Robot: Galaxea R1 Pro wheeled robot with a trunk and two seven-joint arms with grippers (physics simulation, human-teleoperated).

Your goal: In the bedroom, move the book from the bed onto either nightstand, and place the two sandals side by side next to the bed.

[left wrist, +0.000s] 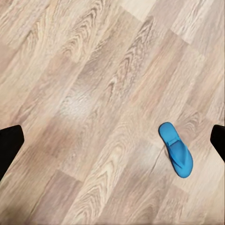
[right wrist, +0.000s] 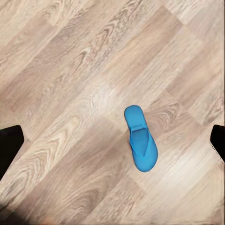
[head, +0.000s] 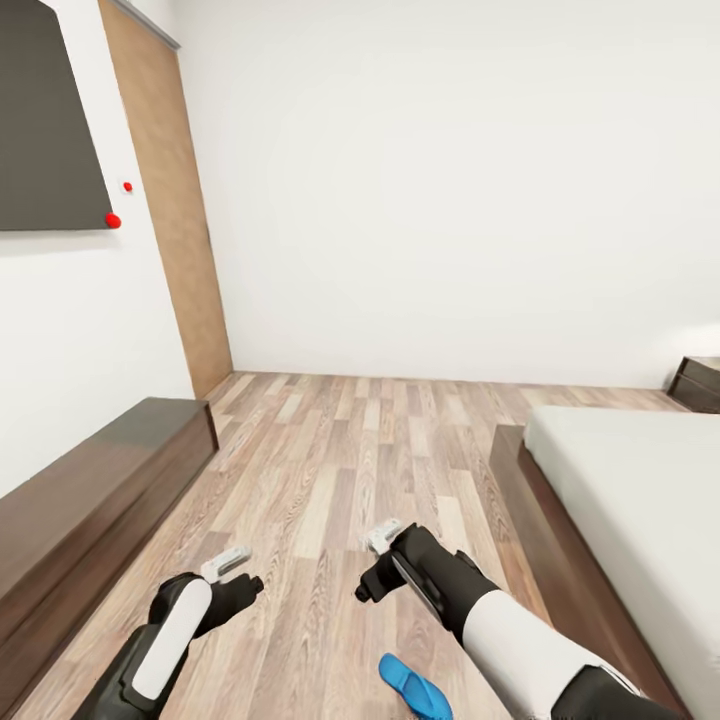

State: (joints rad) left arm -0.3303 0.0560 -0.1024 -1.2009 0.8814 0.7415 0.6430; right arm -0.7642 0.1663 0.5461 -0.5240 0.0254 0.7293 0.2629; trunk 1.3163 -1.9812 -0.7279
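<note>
One sandal (head: pixel 416 688) in sight, blue flip-flop, flat on the wood floor (head: pixel 330 470) at the bottom edge of the head view, partly cut off by the frame. It lies just below and behind the right gripper (head: pixel 378 545), close under the right forearm, and near the foot corner of the bed (head: pixel 640 490). The left gripper (head: pixel 232 566) is further off across the floor. My call: right arm is the nearer one for the pick.

Long axis: in the right wrist view the sandal (right wrist: pixel 140 138) sits almost centred between the dark finger tips at the frame edges, axis slightly diagonal, strap side up. In the left wrist view the same sandal (left wrist: pixel 176 150) is off toward one finger.

Both grippers look spread wide and empty – finger tips show at opposite edges of each wrist view with bare floor between.

Hard to tell: a dark brown piece (head: pixel 697 383) past the bed's far end could be the nightstand – it's cropped. Low dark wooden cabinet (head: pixel 90 490) runs along the left wall.
</note>
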